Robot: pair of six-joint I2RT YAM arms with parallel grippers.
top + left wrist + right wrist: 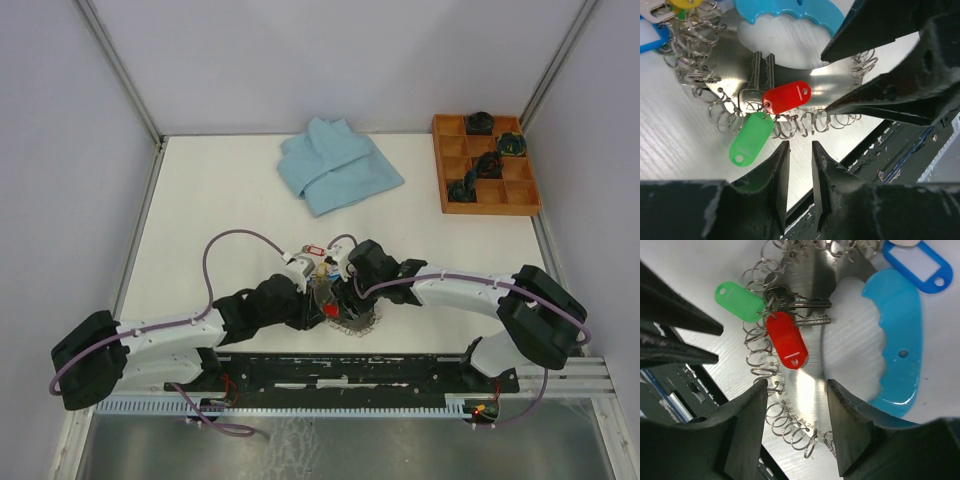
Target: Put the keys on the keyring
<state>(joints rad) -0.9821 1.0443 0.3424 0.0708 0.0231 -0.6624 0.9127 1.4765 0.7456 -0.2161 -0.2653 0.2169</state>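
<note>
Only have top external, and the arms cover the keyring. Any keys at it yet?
Observer: Left wrist shows two keys lying side by side with their heads at the keyring coil, one with a red tag and one with a green tag. I can't tell whether they are threaded on.
Operator: Right fingers clamped on the coil?
Observer: No. In the right wrist view, the right fingers stand apart. The coil shows in the gap between them, and they are not shut on it.
</note>
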